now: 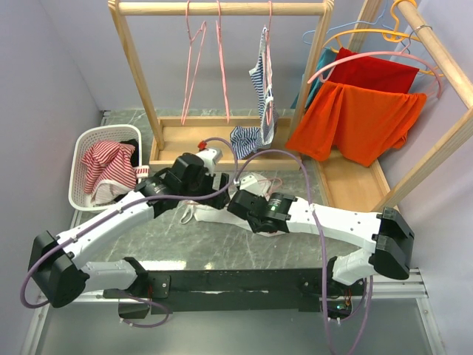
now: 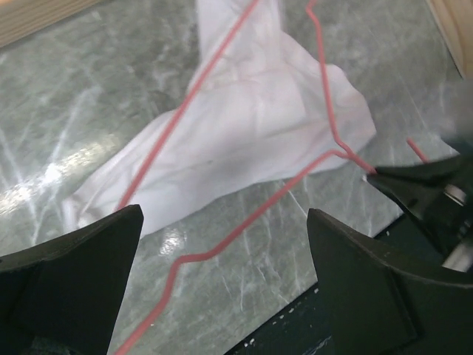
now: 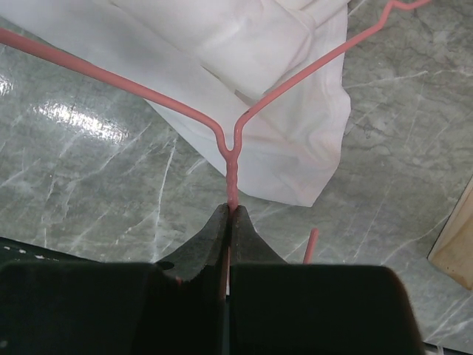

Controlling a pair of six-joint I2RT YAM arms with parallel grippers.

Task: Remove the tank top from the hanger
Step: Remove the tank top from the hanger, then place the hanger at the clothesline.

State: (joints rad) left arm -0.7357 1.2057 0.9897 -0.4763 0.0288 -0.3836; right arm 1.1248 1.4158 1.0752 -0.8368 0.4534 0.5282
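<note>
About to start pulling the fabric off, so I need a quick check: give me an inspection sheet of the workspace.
Surface: green marbled table, glossy.
Job's things: white tank top crumpled on the table; pink wire hanger lying across it.
Clutter: laundry basket holding striped clothes, far left.
Grippers: right gripper, jaws shut on the hanger's neck; left gripper, jaws open over the tank top, holding nothing.
Cables: purple cable looping along each arm.
Surroundings: wooden rack with a striped garment; orange garment hanging at right.

Left tool gapes wide (arm stretched forward); right tool is pinched tight.
</note>
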